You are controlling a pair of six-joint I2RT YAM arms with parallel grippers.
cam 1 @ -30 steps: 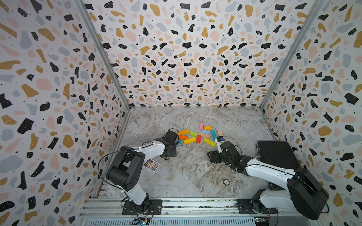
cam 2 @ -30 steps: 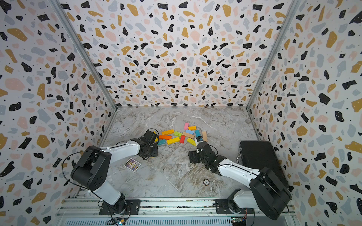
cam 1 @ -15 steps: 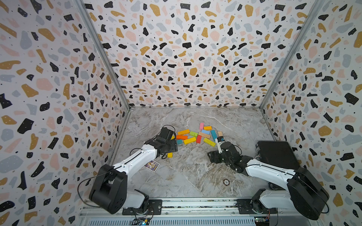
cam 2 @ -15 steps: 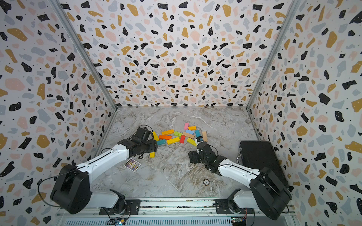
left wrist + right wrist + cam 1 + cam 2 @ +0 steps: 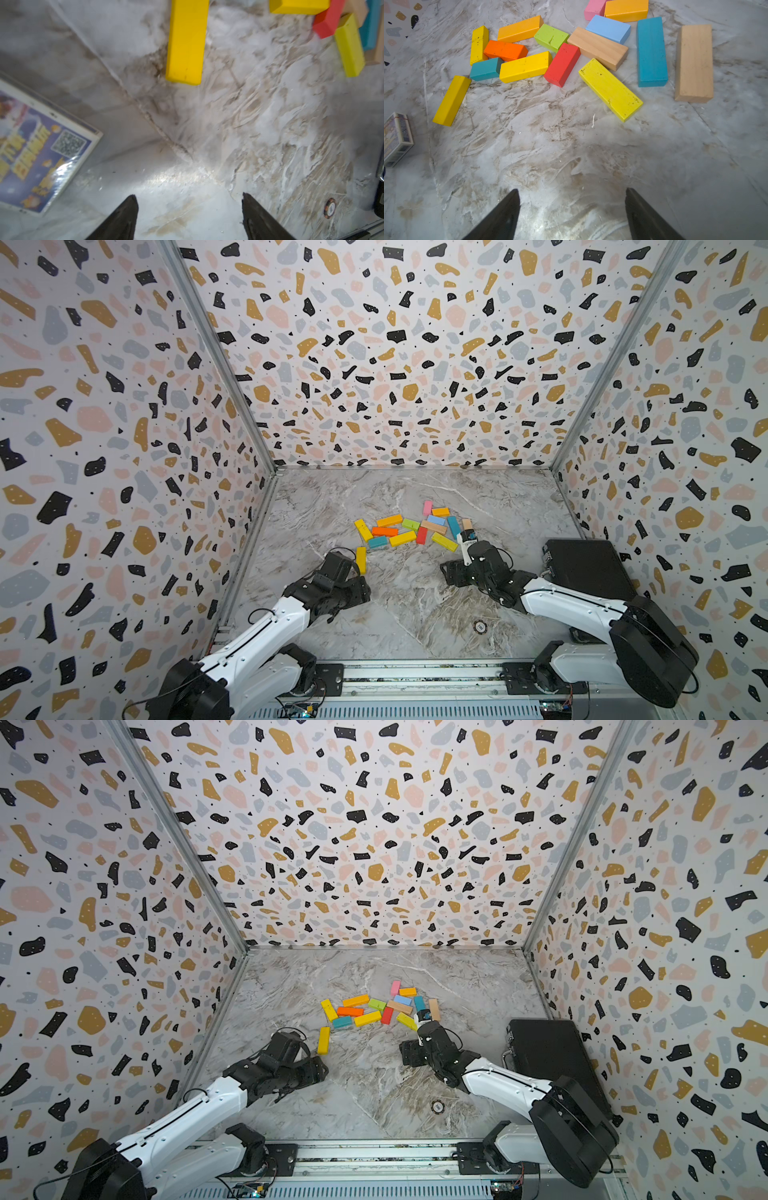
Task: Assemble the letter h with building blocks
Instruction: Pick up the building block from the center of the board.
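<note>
The left gripper hangs low over the marble table, its two dark fingers spread wide with nothing between them. Ahead of the fingertips, and well clear of them, a long yellow block lies flat by itself. Off to one side of this gripper rests a small printed box (a square code shows on its face), and toward the other arm a poker chip lies on the marble.

The right gripper is likewise parted and empty, over a bare stretch of table. Nearest its fingers is a lime-yellow block, lying at a slant. Beyond that, a long teal block and a plain wood block lie side by side, apart from each other.

The rest of the building blocks lie flat in a loose cluster mid-table, between the two arms and farther out than both. The lone yellow block sits at the cluster's near-left edge, its far end close to a short teal block; whether they touch I cannot tell. A black case sits beside the right arm.
</note>
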